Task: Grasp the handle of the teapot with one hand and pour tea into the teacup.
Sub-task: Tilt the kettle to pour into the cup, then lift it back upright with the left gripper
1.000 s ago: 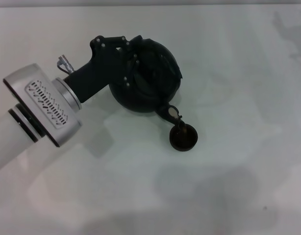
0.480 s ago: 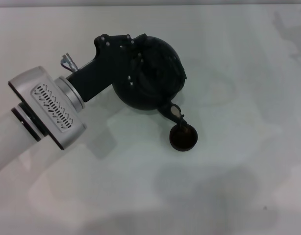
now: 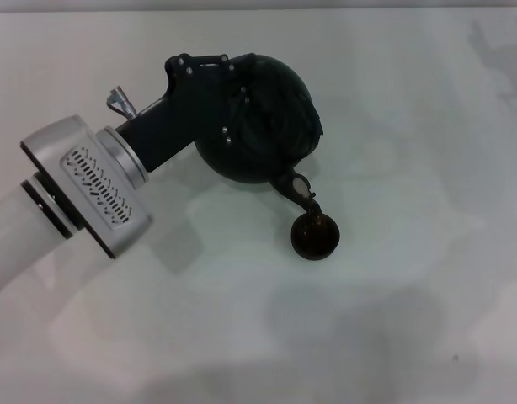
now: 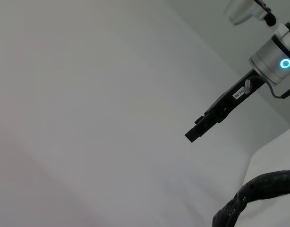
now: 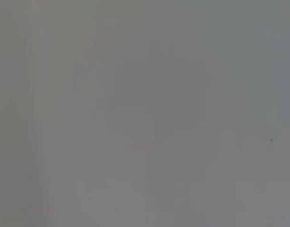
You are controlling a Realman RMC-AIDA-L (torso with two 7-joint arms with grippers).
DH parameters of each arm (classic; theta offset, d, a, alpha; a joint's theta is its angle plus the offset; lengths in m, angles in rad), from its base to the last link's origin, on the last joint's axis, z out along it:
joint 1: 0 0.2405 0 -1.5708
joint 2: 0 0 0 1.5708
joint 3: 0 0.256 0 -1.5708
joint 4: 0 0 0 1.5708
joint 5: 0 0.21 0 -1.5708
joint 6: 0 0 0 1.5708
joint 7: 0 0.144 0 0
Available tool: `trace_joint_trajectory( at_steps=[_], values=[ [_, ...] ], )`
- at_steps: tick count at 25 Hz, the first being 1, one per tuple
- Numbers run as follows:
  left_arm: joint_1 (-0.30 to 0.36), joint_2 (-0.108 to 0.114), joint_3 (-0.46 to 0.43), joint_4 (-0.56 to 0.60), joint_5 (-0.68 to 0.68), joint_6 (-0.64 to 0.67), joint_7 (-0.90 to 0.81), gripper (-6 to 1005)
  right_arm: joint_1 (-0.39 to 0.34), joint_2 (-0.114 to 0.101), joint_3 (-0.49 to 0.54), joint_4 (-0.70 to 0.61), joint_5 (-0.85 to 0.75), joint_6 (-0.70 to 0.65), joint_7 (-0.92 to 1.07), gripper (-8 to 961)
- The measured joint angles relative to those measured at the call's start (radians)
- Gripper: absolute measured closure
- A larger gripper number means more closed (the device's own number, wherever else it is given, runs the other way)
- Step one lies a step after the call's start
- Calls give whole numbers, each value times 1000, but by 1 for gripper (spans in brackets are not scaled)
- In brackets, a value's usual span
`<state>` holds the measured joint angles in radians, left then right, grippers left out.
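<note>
Left arm: enters the head view from the lower left, white forearm rising toward the centre. Silver wrist housing with a slotted vent panel, then a black tapered mount.

Left gripper (image 3: 242, 114): black, at the upper centre of the head view, set on top of the teapot (image 3: 271, 135) and closed around the handle (image 4: 251, 196); the teapot is carried tilted, spout down. The fingers themselves merge with the dark pot and cannot be made out singly.

Right arm: outside the head view. Its silver wrist with a blue ring light and its slim black right gripper (image 4: 194, 133) show far off in the left wrist view, held in the air.
</note>
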<state>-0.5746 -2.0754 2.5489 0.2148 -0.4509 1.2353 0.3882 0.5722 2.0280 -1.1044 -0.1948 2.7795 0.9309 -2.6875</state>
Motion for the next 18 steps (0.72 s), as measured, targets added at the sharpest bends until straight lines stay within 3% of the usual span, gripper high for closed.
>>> trace_joint_trajectory(
  at_steps=[18],
  values=[
    [10, -3, -6, 5, -1, 1, -3, 917, 5, 0, 0, 0, 0, -15, 0, 127]
  ],
)
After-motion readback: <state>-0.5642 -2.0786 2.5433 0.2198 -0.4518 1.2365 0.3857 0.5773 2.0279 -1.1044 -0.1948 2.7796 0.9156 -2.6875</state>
